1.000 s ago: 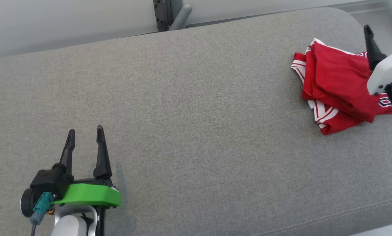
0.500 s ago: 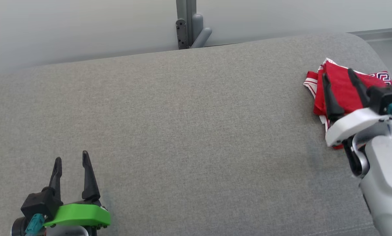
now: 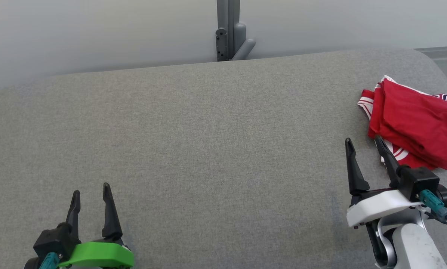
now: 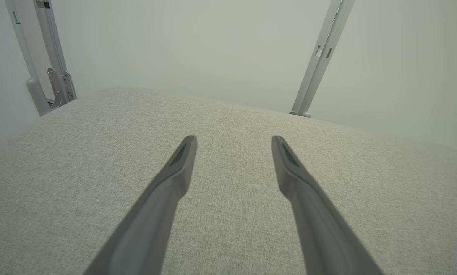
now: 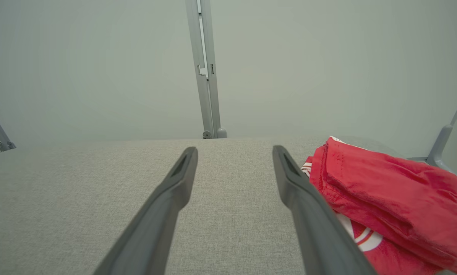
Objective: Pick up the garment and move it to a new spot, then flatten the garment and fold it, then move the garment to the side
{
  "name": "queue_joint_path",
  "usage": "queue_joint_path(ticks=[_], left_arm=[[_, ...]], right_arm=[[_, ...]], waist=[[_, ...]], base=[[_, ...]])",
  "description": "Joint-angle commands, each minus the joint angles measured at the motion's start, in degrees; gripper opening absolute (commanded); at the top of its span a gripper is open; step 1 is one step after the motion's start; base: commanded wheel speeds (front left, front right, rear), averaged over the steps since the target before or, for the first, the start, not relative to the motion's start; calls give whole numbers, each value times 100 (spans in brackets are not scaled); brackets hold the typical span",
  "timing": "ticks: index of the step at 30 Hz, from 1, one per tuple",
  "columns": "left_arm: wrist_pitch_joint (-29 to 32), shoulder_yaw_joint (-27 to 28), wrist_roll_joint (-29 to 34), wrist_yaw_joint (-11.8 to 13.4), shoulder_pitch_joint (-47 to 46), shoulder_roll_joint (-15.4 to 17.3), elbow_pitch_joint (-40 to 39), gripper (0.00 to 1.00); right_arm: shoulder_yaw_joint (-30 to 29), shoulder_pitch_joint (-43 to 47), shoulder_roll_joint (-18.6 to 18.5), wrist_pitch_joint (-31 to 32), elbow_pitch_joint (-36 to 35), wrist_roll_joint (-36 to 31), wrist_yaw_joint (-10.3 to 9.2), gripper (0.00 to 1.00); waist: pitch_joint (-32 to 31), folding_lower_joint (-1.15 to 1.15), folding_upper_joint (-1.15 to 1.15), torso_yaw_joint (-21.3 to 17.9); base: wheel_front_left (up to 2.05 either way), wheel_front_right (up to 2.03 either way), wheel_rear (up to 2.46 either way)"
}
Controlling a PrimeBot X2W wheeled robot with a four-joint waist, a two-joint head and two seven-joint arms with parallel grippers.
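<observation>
The garment is a red jersey with white stripes, folded into a small pile at the far right of the grey cushioned surface. In the right wrist view the garment lies just right of my fingers. My right gripper is open and empty, with the pile just beyond and to the right of its right fingertip, which overlaps the pile's near edge. My left gripper stands open and empty at the lower left, far from the garment. Seen from the left wrist, my left gripper hovers over bare fabric.
A pale wall runs behind the surface, with a grey metal post and bracket at its middle. The surface's rounded right end curves off just beyond the garment. Metal uprights stand at the back in the left wrist view.
The head camera has shifted, so the whole picture moved. My right gripper has drawn back off the garment toward the near side; it now points at the pile's near-left edge. The garment lies unmoved.
</observation>
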Motion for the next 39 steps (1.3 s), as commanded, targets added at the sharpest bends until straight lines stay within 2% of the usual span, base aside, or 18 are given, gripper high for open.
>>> queue_joint_path(ticks=[1, 7, 26, 27, 31, 39], left_arm=[[-18, 21, 49, -16, 65, -4, -7, 100], [-18, 28, -24, -104, 26, -60, 72, 100], [-19, 65, 104, -237, 2, -144, 101, 100], [-2, 59, 44, -219, -9, -132, 100, 0], [61, 56, -68, -221, 23, -145, 277, 0], [301, 173, -864, -326, -10, -153, 241, 0]], right_arm=[[-21, 87, 3, 31, -85, 4, -6, 100], [84, 350, 49, 119, -361, 84, -6, 100], [181, 520, 48, 226, -501, 153, -6, 100], [180, 464, 52, 224, -482, 127, 0, 0], [195, 548, 71, 231, -328, 231, 1, 0], [172, 575, 13, 363, -324, 1230, 1, 0]], waist=[[-5, 0, 14, -3], [-13, 0, 14, 1], [-82, 0, 14, 113], [-81, 0, 0, 113], [-85, 0, 0, 115], [-100, 0, 1, 119]], base=[[0, 0, 0], [0, 0, 0], [0, 0, 0], [0, 0, 0], [0, 0, 0], [0, 0, 0]])
